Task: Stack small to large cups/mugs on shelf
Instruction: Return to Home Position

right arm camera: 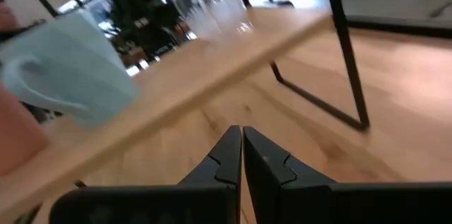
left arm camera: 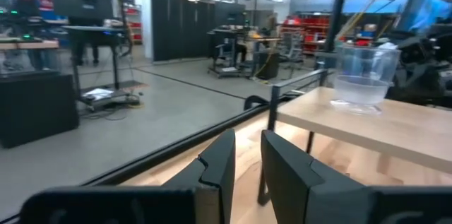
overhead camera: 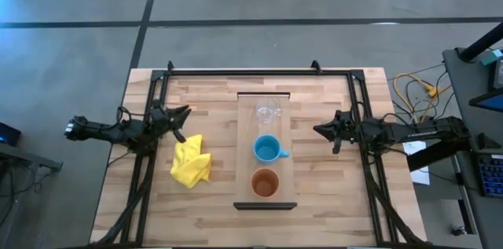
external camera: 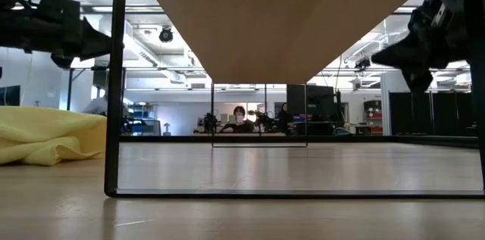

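Shelf [overhead camera: 245,162]: glass mug [overhead camera: 267,111], blue mug [overhead camera: 267,149], orange cup [overhead camera: 265,182] in a row.
Left gripper [left arm camera: 247,143]: slightly open, empty.
Right gripper [right arm camera: 241,136]: closed, empty.

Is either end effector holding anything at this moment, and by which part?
Nothing is held. The left end effector and the right end effector are both empty, one on each side of the shelf.
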